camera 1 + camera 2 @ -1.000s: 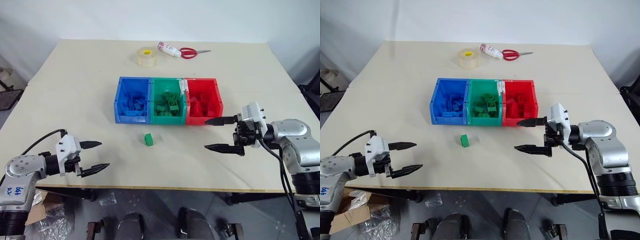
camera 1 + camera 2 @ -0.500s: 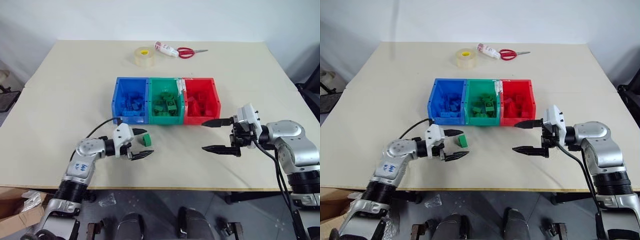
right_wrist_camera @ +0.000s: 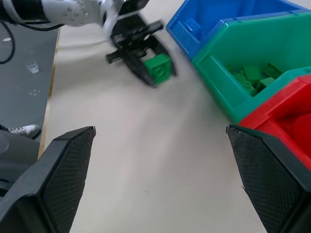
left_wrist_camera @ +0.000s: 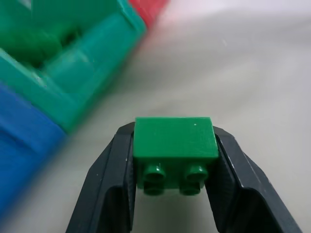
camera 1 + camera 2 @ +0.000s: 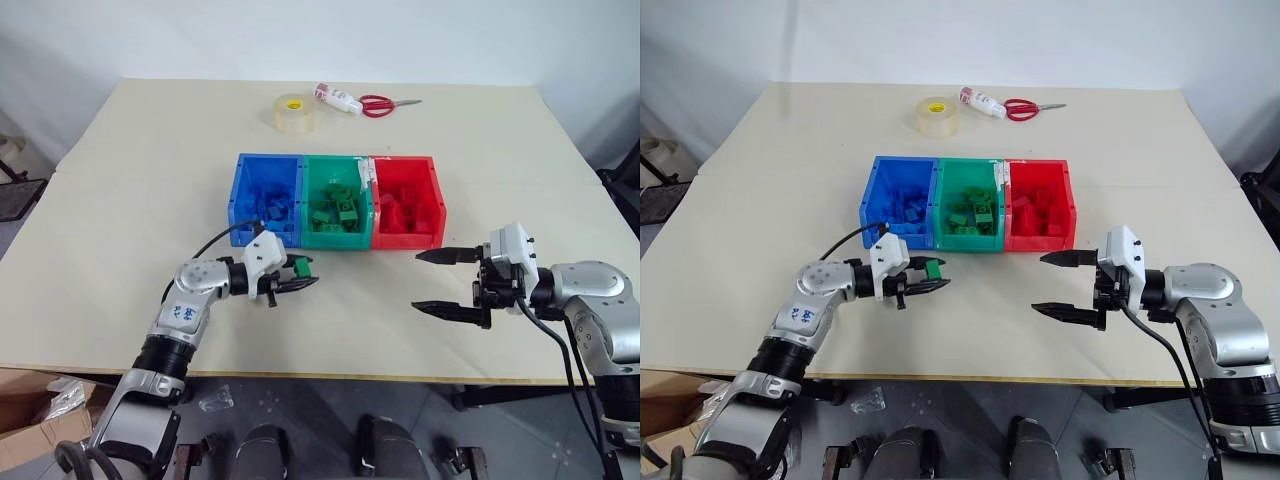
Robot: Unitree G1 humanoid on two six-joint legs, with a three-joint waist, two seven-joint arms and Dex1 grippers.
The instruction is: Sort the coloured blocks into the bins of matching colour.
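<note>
Green block between left fingers (clamped)

No legible text; blue marks on left arm sticker too small to read.

The pale beige tabletop carries three joined plastic bins, blue, green and red, at its middle; a clear tape roll, a white tube and red-handled scissors lie at the far edge.
</note>
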